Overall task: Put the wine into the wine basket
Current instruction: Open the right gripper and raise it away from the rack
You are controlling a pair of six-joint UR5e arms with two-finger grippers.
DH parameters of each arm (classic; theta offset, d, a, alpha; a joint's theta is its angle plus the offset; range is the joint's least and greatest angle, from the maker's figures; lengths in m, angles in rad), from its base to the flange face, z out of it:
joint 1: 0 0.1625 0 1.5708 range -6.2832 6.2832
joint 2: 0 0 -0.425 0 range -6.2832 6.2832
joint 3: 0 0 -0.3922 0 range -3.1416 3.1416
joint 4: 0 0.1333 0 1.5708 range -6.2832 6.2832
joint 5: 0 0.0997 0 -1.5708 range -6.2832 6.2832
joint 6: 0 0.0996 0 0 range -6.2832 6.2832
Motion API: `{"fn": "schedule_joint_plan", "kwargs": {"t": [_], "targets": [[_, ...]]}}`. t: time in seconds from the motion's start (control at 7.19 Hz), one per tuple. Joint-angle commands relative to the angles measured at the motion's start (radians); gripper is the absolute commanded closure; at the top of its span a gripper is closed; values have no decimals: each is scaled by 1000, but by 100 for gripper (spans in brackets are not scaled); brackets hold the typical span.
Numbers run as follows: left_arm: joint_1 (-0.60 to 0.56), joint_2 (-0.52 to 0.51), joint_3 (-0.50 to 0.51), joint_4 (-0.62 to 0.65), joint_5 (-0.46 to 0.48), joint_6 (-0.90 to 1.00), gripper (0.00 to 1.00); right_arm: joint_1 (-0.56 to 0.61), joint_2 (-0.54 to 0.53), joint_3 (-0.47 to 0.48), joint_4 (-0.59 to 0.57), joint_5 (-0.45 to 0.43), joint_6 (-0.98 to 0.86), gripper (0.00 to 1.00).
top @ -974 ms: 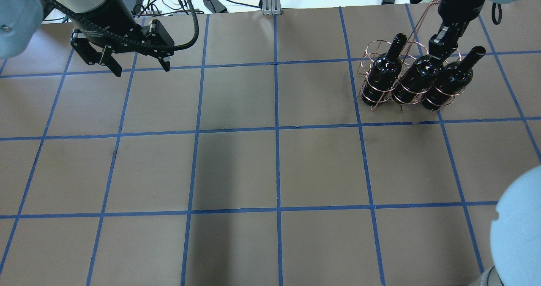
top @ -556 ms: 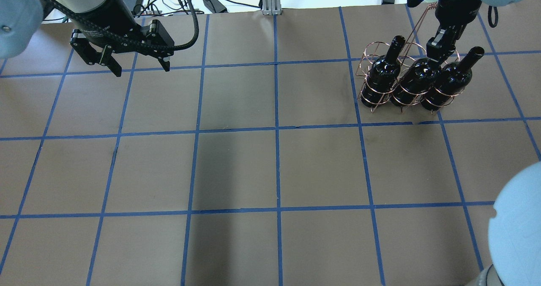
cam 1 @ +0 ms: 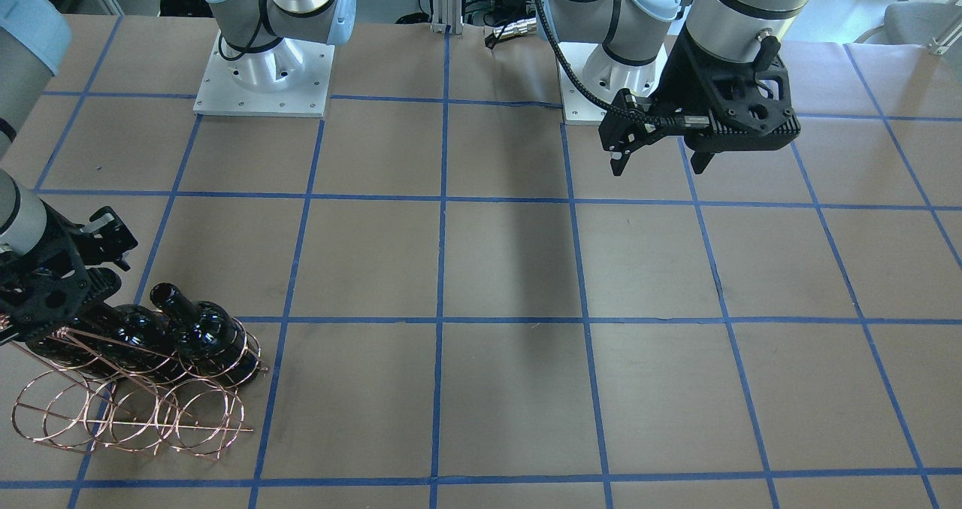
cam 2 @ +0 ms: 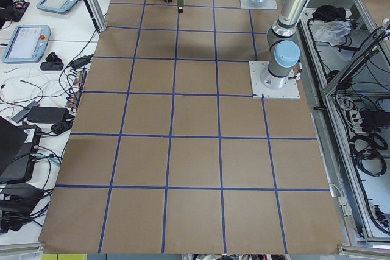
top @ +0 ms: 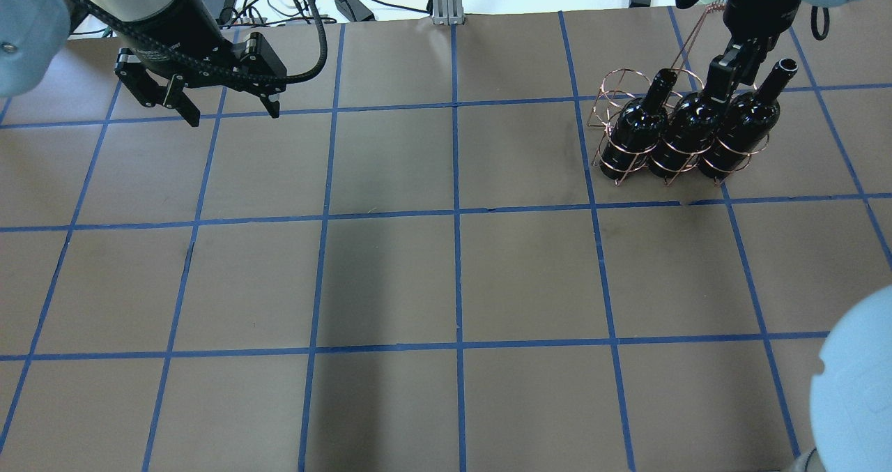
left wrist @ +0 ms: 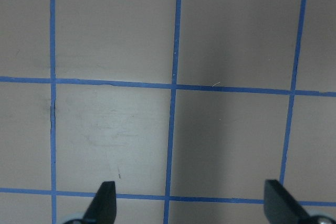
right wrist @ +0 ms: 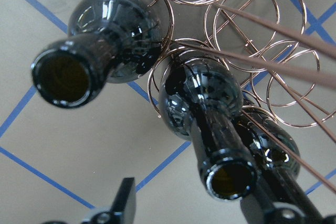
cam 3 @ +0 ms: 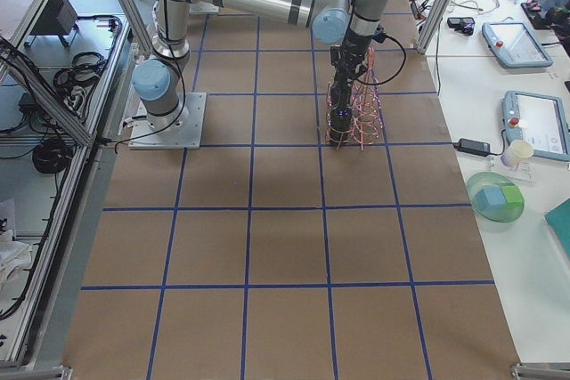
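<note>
Looking at the glossy near-black glass wine bottle (top: pixel 686 134), middle of three alike: seated in a hoop of the copper thin-wire basket (top: pixel 610 85), neck up, roughly upright by the look of the side view. Flanked by two matching dark bottles (top: pixel 637 130), touching or as good as, same row of hoops. All parked near the far right corner of the brown-papered table (top: pixel 446 277), blue tape grid and all.

Got the right gripper (top: pixel 725 78) at that middle neck with jaws spread. In the wrist view, neck between the fingers (right wrist: pixel 126 203) with clear daylight on one side. So not clamping anything, as far as can be told. Left gripper (top: pixel 232 109) hanging near the far left corner, spread wide, nothing in it.

Looks basically done to me, only the backing out left.

Stuff to worry about: pulling away sideways instead of straight up and clipping the neck, enough to tip the bottle or drag the whole light wire frame along. Also snagging the basket's long handle rods (right wrist: pixel 273 27), right beside the fingers. Knock one bottle, probably rattle all three.

No labels on the glass, no brand or readable writing anywhere.
</note>
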Motion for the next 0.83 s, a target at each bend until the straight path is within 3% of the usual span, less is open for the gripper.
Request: {"fn": "schedule_joint_plan", "kwargs": {"t": [0.0, 0.14, 0.28, 0.42, 0.7], "targets": [[0, 0, 0, 0, -1, 0, 0, 3, -37, -1, 10, 9, 13, 4], [0, 0, 0, 0, -3, 0, 0, 6, -95, 1, 13, 11, 30, 5], [0, 0, 0, 0, -3, 0, 0, 6, -154, 1, 16, 17, 143, 4], [0, 0, 0, 0, -3, 0, 0, 6, -203, 7, 27, 102, 276, 0], [0, 0, 0, 0, -1, 0, 0, 6, -257, 10, 53, 118, 491, 0]]}}
